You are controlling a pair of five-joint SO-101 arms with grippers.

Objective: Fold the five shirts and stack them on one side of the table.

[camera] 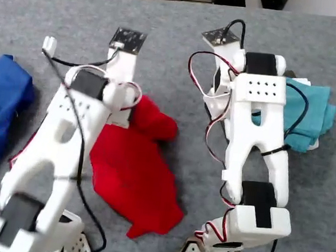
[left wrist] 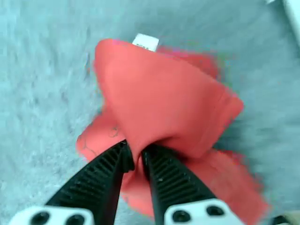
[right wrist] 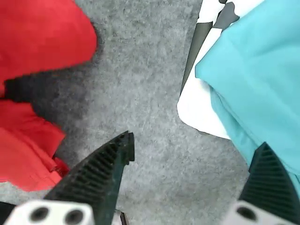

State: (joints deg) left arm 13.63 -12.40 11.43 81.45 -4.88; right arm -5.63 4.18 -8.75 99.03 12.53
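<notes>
Left wrist view: left gripper (left wrist: pixel 137 157) clamped on red shirt (left wrist: pixel 164 103). Right gripper (right wrist: pixel 194 147) spread wide, empty. Teal shirt (camera: pixel 321 114) at table's (camera: pixel 184 20) 3 o'clock.

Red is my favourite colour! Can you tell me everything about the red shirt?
The red shirt is soft, plain cloth, crumpled and not folded. It lies on the grey table between the two arms. The left claw pinches a raised fold of it. A small white tag shows at one edge.

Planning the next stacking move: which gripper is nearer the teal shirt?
Right. The right gripper is open above the table at the edge of the teal shirt; the left gripper is farther off, shut on the red shirt.
</notes>
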